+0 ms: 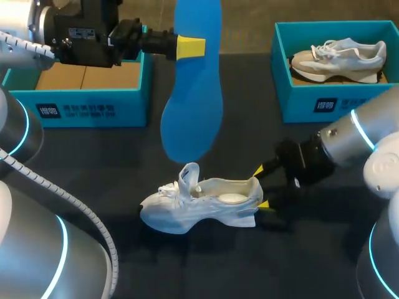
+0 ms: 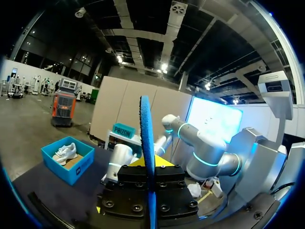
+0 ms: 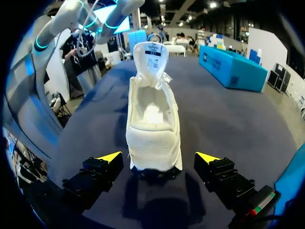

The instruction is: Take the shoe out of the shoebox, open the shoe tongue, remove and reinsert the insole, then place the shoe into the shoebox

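The white shoe (image 1: 199,202) sits tongue-up on the table (image 1: 81,162). Above it the left gripper (image 1: 190,47) pinches the blue insole (image 1: 193,106) — light and floppy by the look, best steered from its heel end. The right gripper (image 1: 262,187) straddles the shoe's heel, fingers spread, holding nothing.

The left arm (image 1: 81,31) comes in high from the left with its wrist held flat, and its gripper (image 1: 190,47) pinches the blue insole (image 1: 194,99) from both sides (in the left wrist view the insole stands thin between the fingers). The right arm (image 1: 349,140) comes in low from the right, and its gripper (image 1: 260,187) has its fingers spread wide, one on each side of the heel of the shoe (image 1: 199,202), touching neither side.
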